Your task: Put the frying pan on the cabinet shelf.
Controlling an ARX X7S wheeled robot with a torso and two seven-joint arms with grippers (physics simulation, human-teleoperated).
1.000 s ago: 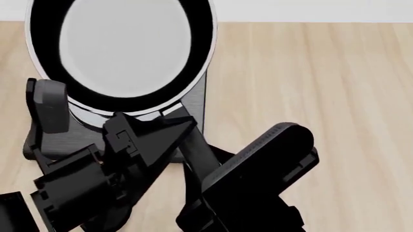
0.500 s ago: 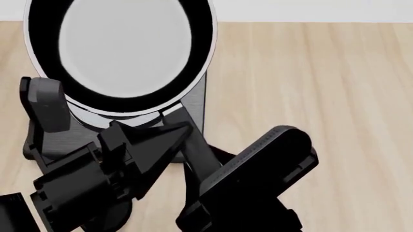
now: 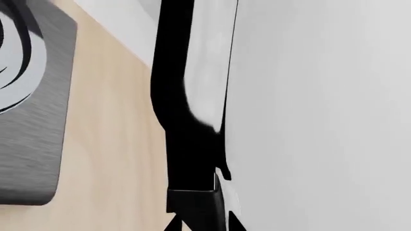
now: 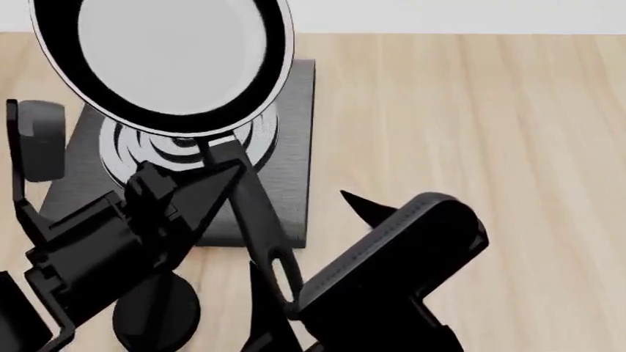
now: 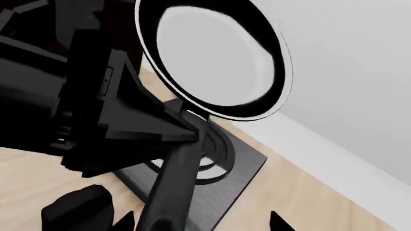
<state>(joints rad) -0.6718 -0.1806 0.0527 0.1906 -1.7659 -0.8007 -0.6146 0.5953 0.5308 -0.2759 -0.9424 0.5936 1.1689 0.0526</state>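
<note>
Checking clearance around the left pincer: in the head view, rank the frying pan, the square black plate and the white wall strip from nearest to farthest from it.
1. Frying pan: its handle is gripped in the left pincer.
2. Square black plate: lying on the wood just beneath and beyond the pincer.
3. White wall strip: past the wood's far edge, at the view's top.

one frying pan (image 4: 161,62), round, black with a grey base; one square black plate (image 4: 284,147) with concentric rings; two grippers, the left gripper (image 4: 201,192) and the right gripper (image 4: 357,205); one wooden tabletop (image 4: 470,132)
</note>
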